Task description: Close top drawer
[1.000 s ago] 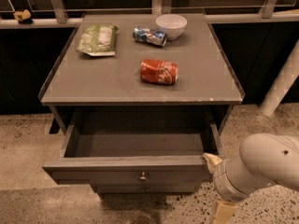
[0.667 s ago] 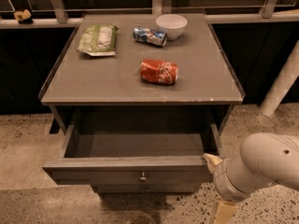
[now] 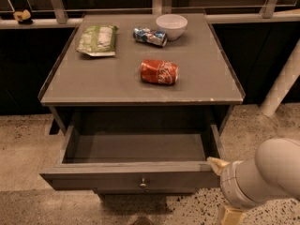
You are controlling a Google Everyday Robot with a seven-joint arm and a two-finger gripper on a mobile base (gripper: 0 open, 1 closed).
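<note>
The top drawer is a wide, shallow grey drawer pulled well out from under the grey table top. It is empty inside. Its flat front panel has a small round metal knob at the centre. My gripper is at the lower right on the end of the pale arm. It sits right at the right end of the drawer's front panel. I cannot tell if it touches the panel.
On the table top lie a red can, a blue can, a white bowl and a green snack bag. A white post stands at the right. Speckled floor surrounds the table.
The arm and gripper sit very slightly lower in view. The drawer is open a little further than before.
</note>
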